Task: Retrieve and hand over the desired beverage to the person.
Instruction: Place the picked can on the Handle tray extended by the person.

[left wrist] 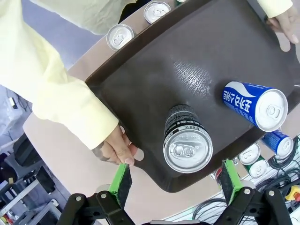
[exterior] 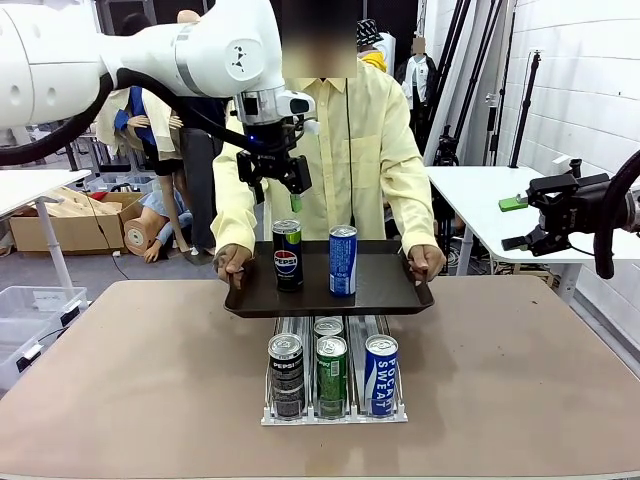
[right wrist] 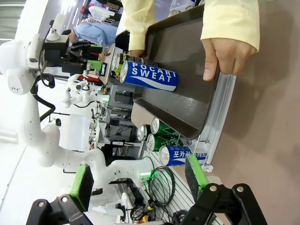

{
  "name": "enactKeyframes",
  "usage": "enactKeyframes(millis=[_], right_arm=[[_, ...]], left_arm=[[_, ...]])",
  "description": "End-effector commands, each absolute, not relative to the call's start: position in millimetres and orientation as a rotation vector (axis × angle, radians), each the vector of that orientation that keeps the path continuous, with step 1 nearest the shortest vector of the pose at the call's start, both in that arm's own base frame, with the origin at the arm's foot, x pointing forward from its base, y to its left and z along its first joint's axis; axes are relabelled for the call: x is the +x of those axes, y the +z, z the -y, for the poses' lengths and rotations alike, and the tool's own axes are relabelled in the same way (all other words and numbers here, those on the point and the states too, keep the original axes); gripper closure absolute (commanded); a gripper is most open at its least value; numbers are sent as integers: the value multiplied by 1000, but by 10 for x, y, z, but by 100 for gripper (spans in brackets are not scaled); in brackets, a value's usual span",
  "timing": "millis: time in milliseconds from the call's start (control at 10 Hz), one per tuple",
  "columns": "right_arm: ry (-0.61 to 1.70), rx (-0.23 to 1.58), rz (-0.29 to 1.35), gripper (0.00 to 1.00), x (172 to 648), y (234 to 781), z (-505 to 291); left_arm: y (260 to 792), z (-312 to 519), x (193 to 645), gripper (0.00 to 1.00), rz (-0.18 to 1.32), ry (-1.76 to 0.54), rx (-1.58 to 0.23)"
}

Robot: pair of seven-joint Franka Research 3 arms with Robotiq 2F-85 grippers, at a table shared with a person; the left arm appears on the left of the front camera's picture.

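The person (exterior: pixel 345 130), in a pale-yellow shirt, holds a dark brown tray (exterior: pixel 390 292) by both ends across the table. Two cans stand on it: a black Pepsi can (exterior: pixel 287 256) and a blue Pocari Sweat can (exterior: pixel 343 260). My left gripper (exterior: pixel 275 185) hangs open just above the Pepsi can without touching it. In the left wrist view the Pepsi can (left wrist: pixel 187 149) stands ahead of the open left gripper (left wrist: pixel 176 180), with the blue can (left wrist: pixel 255 105) beside it. At the far right, away from the tray, my right gripper (exterior: pixel 512 222) is open and holds nothing.
A clear can rack (exterior: pixel 335 415) at the table's front middle holds a Pepsi can (exterior: pixel 286 372), a green can (exterior: pixel 332 374) and a Pocari Sweat can (exterior: pixel 381 372), with more behind. The person's hands (left wrist: pixel 115 149) grip the tray's rims. A white side table (exterior: pixel 480 195) stands at the right.
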State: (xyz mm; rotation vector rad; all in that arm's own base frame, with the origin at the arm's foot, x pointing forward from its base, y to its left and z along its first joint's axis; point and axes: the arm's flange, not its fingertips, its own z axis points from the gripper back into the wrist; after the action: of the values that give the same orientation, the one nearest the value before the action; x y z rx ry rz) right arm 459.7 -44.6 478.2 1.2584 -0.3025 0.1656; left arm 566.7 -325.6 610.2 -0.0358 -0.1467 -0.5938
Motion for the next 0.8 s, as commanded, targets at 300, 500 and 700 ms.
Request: enactKeyframes(millis=[300, 500, 700], right_arm=[[167, 1264, 303, 0, 4587, 4782, 437], [167, 1264, 303, 0, 4587, 4782, 437], [167, 1264, 303, 0, 4587, 4782, 437]], left_arm=[[6057, 3257, 5689, 0, 140, -587, -35], [6057, 3257, 5689, 0, 140, -587, -35], [6057, 3257, 5689, 0, 140, -587, -35]])
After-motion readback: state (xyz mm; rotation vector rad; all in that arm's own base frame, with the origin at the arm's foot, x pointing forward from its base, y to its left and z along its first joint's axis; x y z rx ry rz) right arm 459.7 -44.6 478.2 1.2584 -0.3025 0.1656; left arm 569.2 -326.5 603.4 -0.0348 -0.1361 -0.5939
